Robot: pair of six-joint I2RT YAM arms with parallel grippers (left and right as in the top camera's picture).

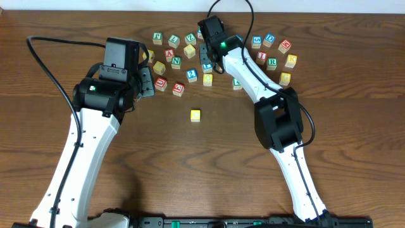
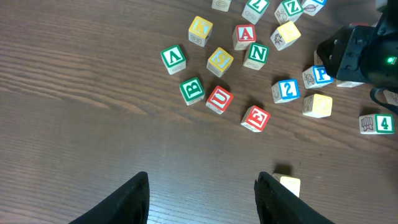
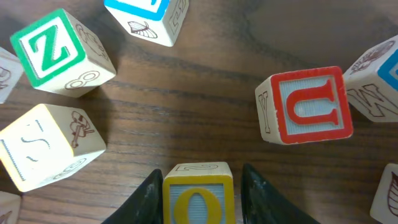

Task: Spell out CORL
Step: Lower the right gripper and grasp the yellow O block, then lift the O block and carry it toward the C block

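O block [image 3: 199,194] — yellow-bordered, pale wooden sides — sits between the right fingers [image 3: 149,200]

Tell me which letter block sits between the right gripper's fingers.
The yellow O block, flanked by the right gripper; the red U and green Z lie beyond.

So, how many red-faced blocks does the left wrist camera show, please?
3: red wooden A block uppermost, U block below it, a third rightward; the black arm may hide more.
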